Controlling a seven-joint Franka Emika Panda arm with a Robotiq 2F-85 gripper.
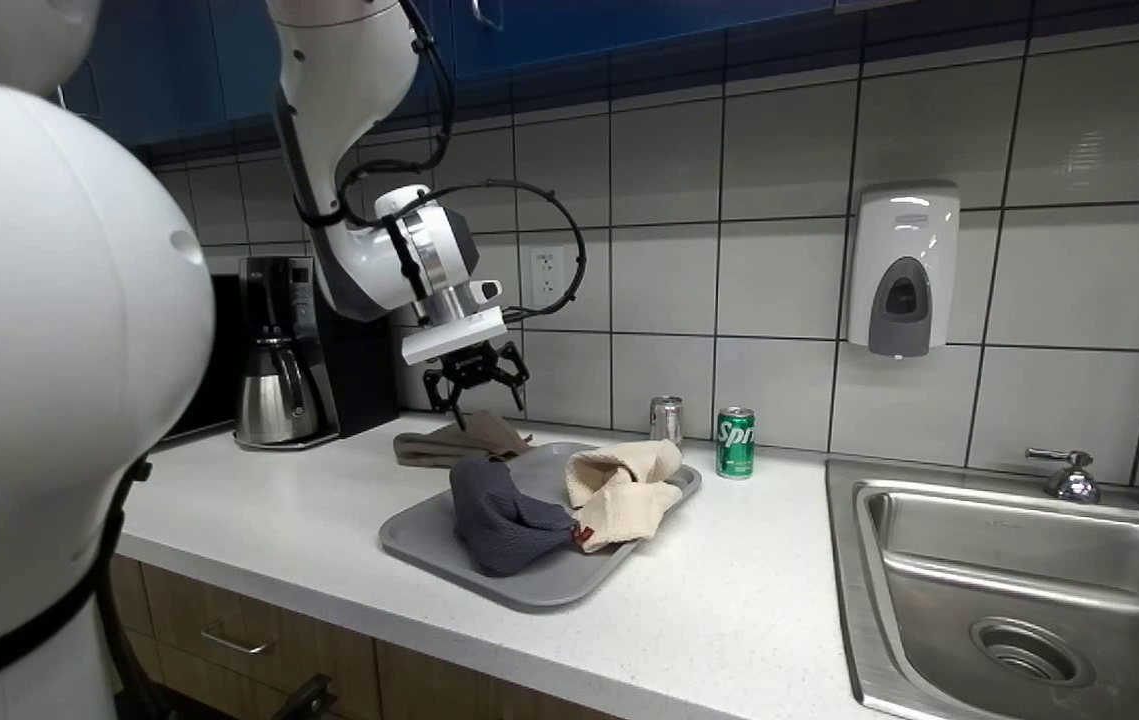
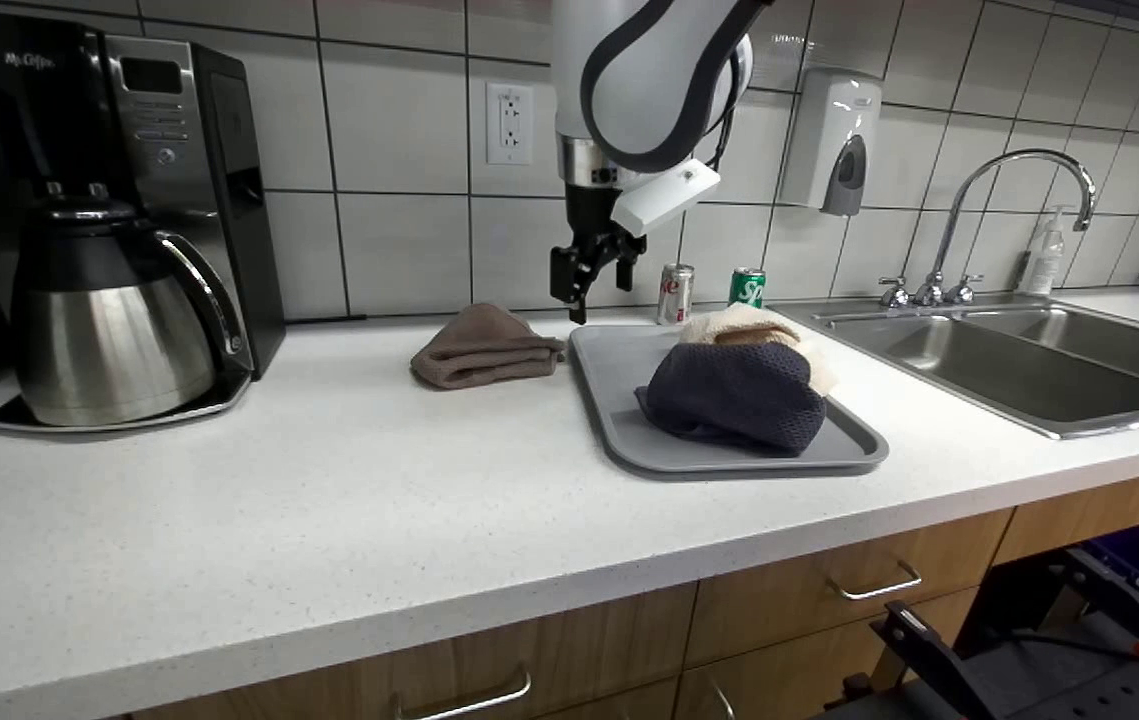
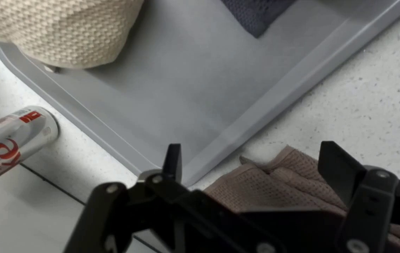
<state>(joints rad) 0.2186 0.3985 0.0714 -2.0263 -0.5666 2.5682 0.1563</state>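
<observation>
My gripper (image 1: 490,417) stands open above the counter, its fingers (image 3: 340,172) wide apart and nothing between them. Nearest is a folded brown cloth (image 3: 273,186), lying below it on the counter just outside the tray; in both exterior views a gap shows between fingertips and cloth (image 2: 489,350). The grey tray (image 2: 619,390) carries a crumpled dark blue-grey cloth (image 2: 739,395) and a cream textured cloth (image 1: 629,500), side by side and touching. In the wrist view the gripper's own body covers part of the brown cloth.
A silver can (image 3: 17,144) and a green Sprite can (image 1: 735,443) stand behind the tray by the tiled wall. A coffee maker with a steel carafe (image 2: 114,340) is at one end, a steel sink (image 1: 1019,560) at the other. A soap dispenser (image 1: 904,270) hangs on the wall.
</observation>
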